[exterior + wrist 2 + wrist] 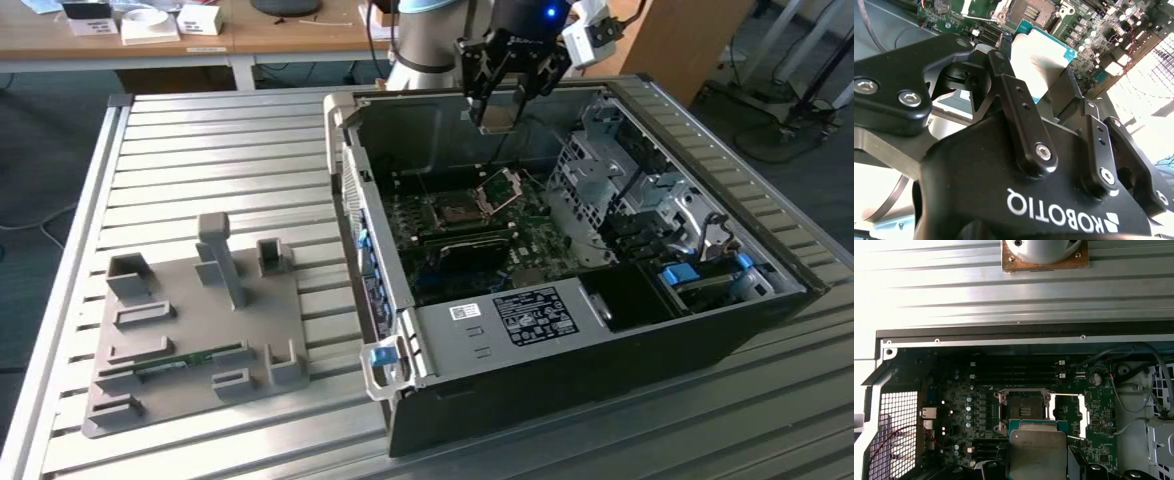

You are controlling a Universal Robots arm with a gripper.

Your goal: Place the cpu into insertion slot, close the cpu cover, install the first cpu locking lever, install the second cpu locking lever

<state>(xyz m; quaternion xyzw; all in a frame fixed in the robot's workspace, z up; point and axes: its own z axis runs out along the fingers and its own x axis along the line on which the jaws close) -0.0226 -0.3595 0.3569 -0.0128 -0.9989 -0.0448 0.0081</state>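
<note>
Open computer case [574, 340] on ribbed metal bench [214, 150], wooden desk [160, 45] behind.
The tool [1038, 56] is clamped on the cpu [1038, 455] above the bare insertion slot [1023, 412]; cpu cover [1069, 412] stands open.

cpu [1054, 52] part hidden by pincer [1038, 59], insertion slot [1029, 10] cropped

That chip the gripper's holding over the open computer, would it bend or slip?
Probably stiff: the cpu looks like a flat plate with a metal top, held in the gripper without sagging. Its smooth, shiny top suggests it could slide if gripped loosely. Being flat, it should not roll.
</note>
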